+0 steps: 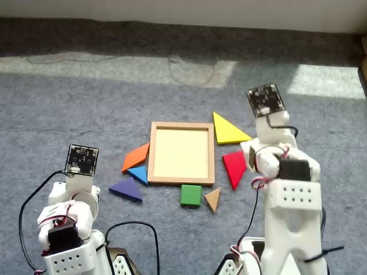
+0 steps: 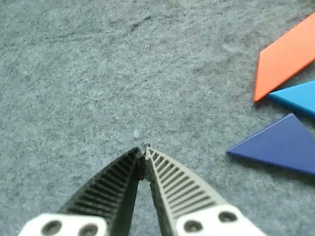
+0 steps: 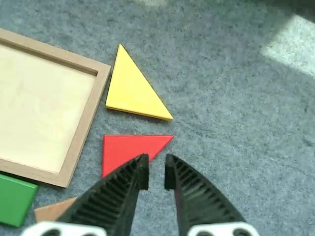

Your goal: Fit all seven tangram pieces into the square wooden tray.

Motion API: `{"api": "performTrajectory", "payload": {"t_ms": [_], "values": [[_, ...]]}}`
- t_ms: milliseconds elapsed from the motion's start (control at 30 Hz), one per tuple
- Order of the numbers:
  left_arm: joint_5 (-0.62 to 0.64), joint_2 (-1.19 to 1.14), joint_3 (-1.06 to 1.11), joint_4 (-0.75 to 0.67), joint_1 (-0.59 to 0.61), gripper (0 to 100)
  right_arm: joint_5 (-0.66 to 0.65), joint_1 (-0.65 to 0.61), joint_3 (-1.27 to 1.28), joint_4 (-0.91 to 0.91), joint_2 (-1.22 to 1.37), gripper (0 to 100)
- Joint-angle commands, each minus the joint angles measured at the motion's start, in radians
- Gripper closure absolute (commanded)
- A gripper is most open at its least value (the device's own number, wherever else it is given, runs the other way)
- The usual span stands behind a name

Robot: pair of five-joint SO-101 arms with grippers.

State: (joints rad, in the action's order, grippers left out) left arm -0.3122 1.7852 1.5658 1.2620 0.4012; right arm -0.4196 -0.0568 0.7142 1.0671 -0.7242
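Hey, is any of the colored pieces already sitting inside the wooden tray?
No, the tray is bare inside; pieces such as the yellow triangle and green square lie outside it on the carpet.

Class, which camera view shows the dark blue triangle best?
The high view: the whole dark blue triangle lies near the tray. The left wrist view shows it closer, but cut off at the edge.
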Motion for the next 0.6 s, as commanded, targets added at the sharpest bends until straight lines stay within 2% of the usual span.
{"api": "performTrajectory", "payload": {"t_ms": [0,100,167,433,567], "values": [[-0.006,0.035,-0.001,-0.008,0.013,90,0.035,-0.01,-0.252,0.082,0.259,74.8],[0.0,0.035,0.013,-0.005,0.015,78,0.193,-0.077,-0.364,0.147,0.42,71.8],[0.0,0.035,0.03,-0.008,0.015,74,0.298,-0.12,-0.415,0.159,0.513,71.8],[0.0,0.035,0.035,-0.008,0.015,75,0.72,-0.194,-0.503,0.147,0.816,71.8],[0.0,0.035,0.036,-0.008,0.015,75,0.838,-0.202,-0.565,0.153,0.947,71.7]]}}
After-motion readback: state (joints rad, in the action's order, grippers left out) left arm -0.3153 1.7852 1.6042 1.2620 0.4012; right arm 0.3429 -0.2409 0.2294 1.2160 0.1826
